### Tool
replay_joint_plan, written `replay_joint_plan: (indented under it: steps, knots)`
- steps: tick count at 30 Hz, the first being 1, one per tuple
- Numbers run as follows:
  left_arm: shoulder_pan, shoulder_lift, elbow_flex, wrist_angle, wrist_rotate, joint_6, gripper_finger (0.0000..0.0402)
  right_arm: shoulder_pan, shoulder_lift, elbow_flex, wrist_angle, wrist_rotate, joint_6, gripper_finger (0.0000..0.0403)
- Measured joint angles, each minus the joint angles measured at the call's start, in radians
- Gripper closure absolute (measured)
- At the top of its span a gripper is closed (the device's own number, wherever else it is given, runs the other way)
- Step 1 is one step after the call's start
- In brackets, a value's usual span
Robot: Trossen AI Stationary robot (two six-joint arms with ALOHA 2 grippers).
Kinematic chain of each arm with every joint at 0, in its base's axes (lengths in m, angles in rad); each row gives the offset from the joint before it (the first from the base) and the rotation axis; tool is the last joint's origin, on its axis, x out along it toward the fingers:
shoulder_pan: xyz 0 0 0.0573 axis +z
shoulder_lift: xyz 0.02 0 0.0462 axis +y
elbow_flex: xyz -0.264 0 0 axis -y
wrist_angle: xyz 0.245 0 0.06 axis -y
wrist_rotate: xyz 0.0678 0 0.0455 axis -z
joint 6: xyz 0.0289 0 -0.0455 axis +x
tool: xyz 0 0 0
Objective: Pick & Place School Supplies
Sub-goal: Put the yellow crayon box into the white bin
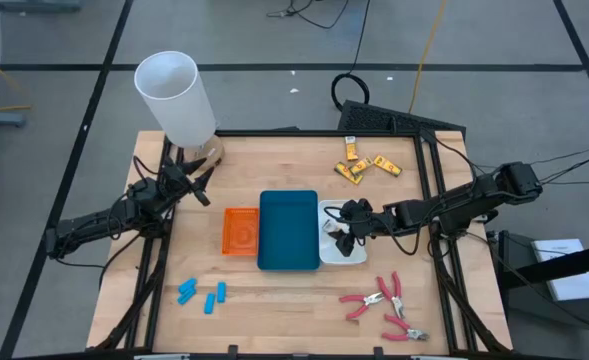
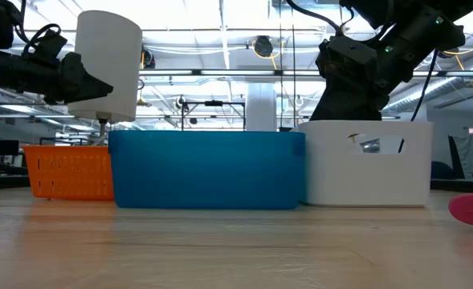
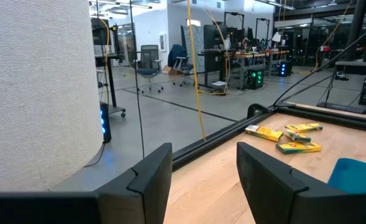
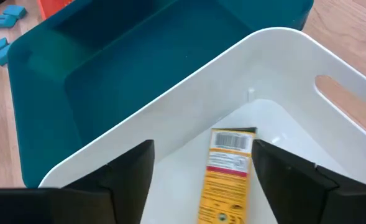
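1. Right now, right hand (image 4: 201,168) spread wide over the white tray (image 4: 282,56) at frame centre-right, a yellow-orange packet (image 4: 227,174) with a barcode label lying loose between its fingers, inside the tray.
2. Upper right on the desk (image 1: 294,310): four more yellow packets (image 1: 367,165).
3. Lower right: pink-handled pliers (image 1: 384,305); lower left: four light-blue pieces (image 1: 202,293).
4. Left hand (image 3: 201,168) parted, gripping nothing, beside the white cylinder (image 1: 176,97) at upper left.
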Motion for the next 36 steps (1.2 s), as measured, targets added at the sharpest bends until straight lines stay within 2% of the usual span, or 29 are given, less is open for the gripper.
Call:
replay_joint_plan:
  steps: [7,14,25,30,36]
  knots:
    - [0.0,0.0,0.0,0.0,0.0,0.0,0.022,-0.005,-0.003,0.0,0.012,0.001,-0.024,0.0129]
    - [0.0,0.0,0.0,0.0,0.0,0.0,0.022,-0.058,-0.09,0.0,0.024,0.017,-0.134,0.014]
    - [0.0,0.0,0.0,-0.002,0.0,0.0,0.022,-0.158,-0.215,0.0,-0.01,0.241,-0.385,0.0145]
    - [0.0,0.0,0.0,-0.002,0.0,0.0,0.022,-0.239,-0.236,0.0,-0.057,0.296,-0.449,0.0145]
    - [0.0,0.0,0.0,-0.002,0.0,0.0,0.022,-0.433,-0.237,0.0,-0.236,0.291,-0.454,0.0145]
